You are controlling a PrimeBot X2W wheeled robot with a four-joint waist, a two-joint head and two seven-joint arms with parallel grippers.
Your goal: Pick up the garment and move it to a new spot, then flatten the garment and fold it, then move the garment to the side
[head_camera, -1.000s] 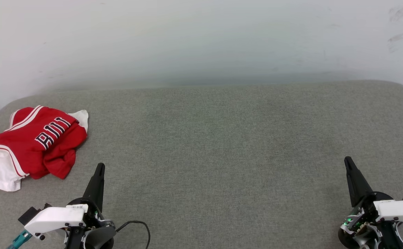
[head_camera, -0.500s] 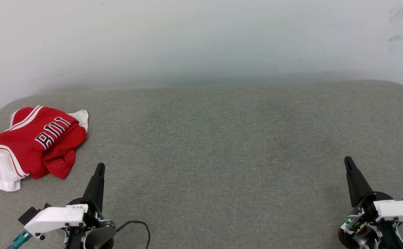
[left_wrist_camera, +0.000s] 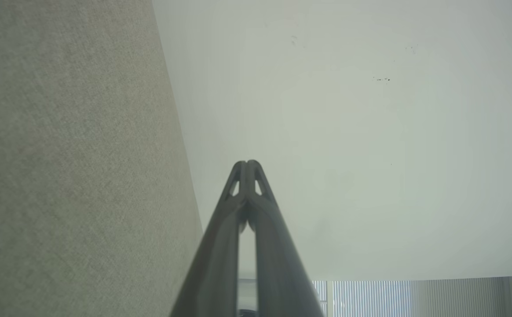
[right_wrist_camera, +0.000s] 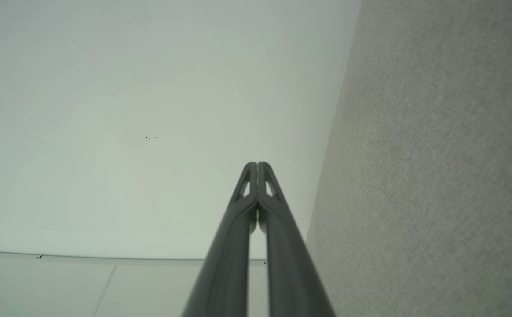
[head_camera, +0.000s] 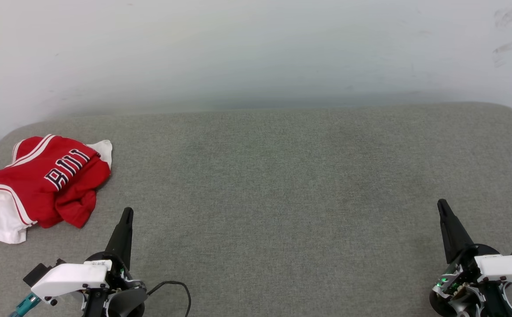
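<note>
The garment (head_camera: 40, 185), a red T-shirt with white sleeves and red-and-white striped trim, lies crumpled in a heap at the far left of the grey fabric surface (head_camera: 282, 198), close to its left edge, with part of its black lettering facing up. The left gripper (head_camera: 127, 213) sits at the near left, its two dark fingers pressed together with nothing between them. Its tip points toward the far side and lies just right of the garment and nearer than it, without touching it. The right gripper (head_camera: 441, 204) is at the near right, well apart from the garment, its fingers likewise closed tight and empty. A black cable (head_camera: 177, 282) loops beside the left wrist. A pale wall (head_camera: 256, 53) rises behind the surface's far edge.
</note>
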